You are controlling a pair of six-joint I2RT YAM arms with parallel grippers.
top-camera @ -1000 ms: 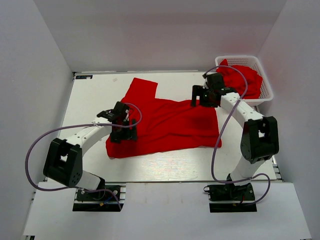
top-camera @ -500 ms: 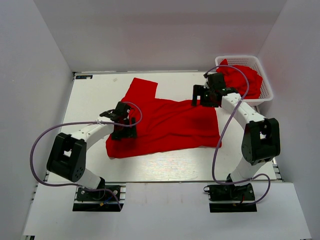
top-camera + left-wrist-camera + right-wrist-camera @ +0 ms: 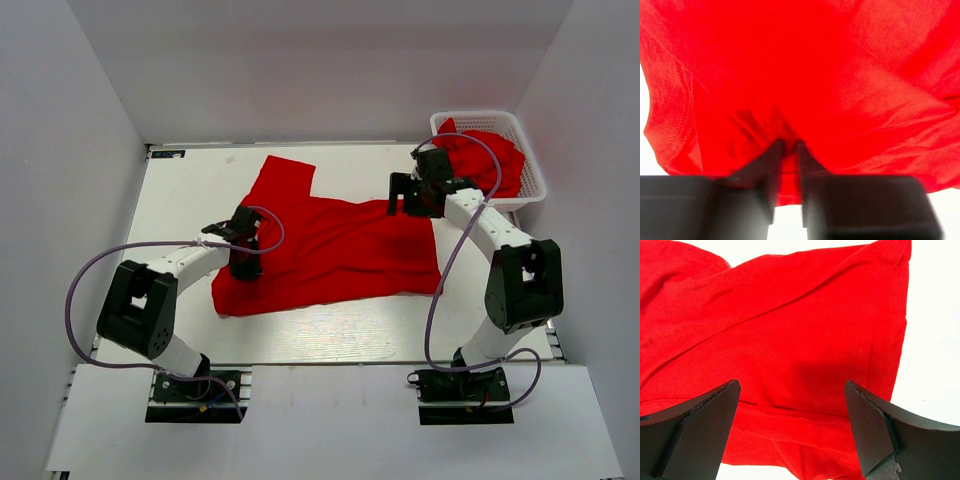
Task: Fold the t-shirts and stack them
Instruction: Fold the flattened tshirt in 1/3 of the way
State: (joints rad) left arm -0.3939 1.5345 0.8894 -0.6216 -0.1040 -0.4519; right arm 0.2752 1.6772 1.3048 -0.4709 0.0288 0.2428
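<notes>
A red t-shirt (image 3: 340, 250) lies spread on the white table, one sleeve pointing to the far left. My left gripper (image 3: 243, 262) sits on its near left part, and in the left wrist view the left gripper (image 3: 788, 145) is shut on a pinched fold of the t-shirt (image 3: 840, 75). Over the shirt's far right corner my right gripper (image 3: 405, 195) hangs open. Seen from the right wrist, the right gripper (image 3: 792, 390) has its fingers wide apart above the t-shirt (image 3: 790, 330), with a hem running between them. More red t-shirts (image 3: 490, 160) fill the basket.
A white lattice basket (image 3: 480, 116) stands at the table's far right corner, right behind the right arm. White walls close in the table on the left, back and right. Each arm trails a purple cable loop.
My left gripper has come down slightly and closed its fingers on the cloth. The right gripper has stayed open in about the same place.
</notes>
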